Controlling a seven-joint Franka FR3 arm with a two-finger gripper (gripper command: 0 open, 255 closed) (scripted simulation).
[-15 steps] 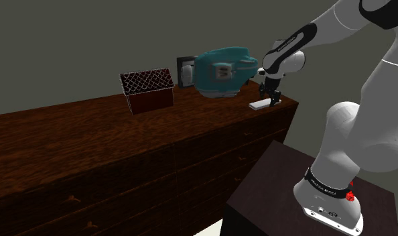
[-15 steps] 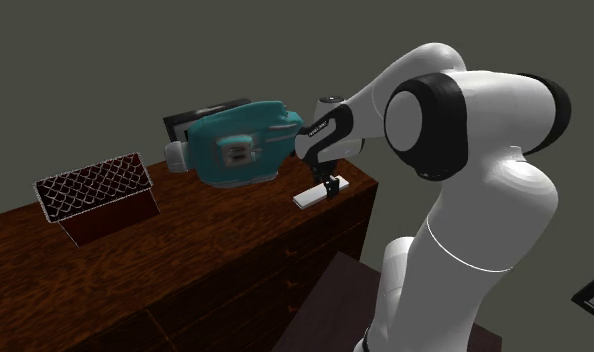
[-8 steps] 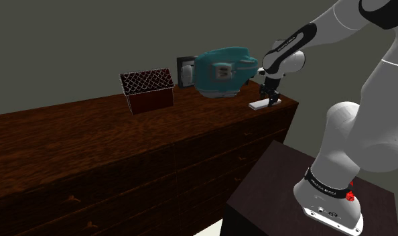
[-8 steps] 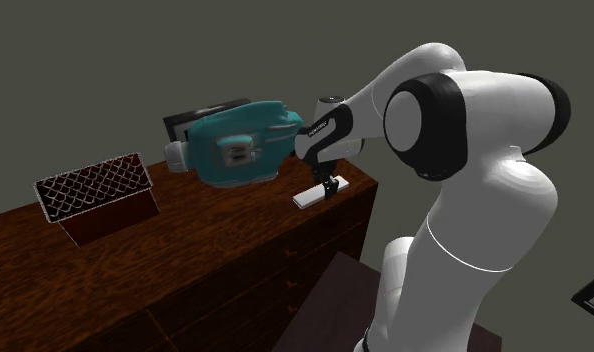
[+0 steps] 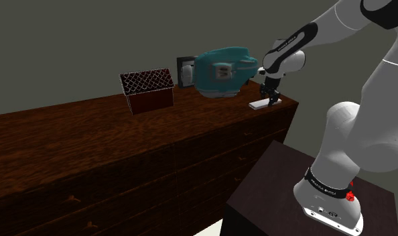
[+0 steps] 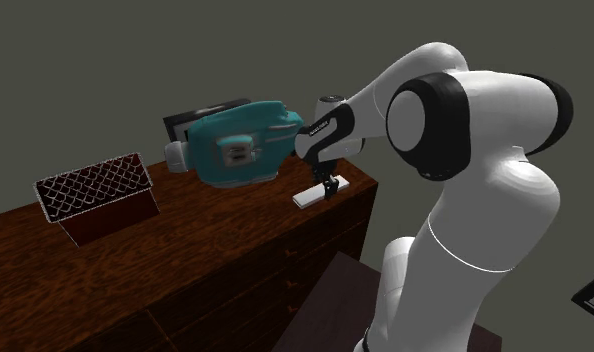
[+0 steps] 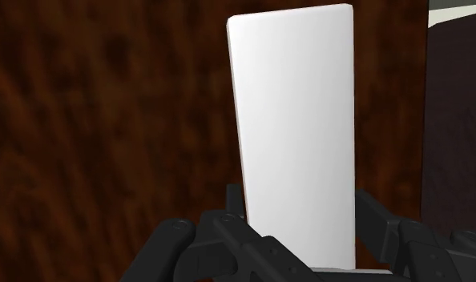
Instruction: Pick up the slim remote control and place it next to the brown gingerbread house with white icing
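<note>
The slim remote control is a plain white slab lying flat near the corner of the dark wooden dresser top. My gripper reaches down onto its near end. In the wrist view the black fingers clasp the white remote on both long sides, so the gripper is shut on it. The brown gingerbread house, with a white lattice roof, stands well away along the dresser toward the shoulder view's left.
A large teal object with a dark box behind it sits between the house and the remote. The dresser's edge runs just past the remote. My dark stand is below, at the shoulder view's lower right.
The fingers have come together on the remote's sides. The arm and the remote have stayed in place.
</note>
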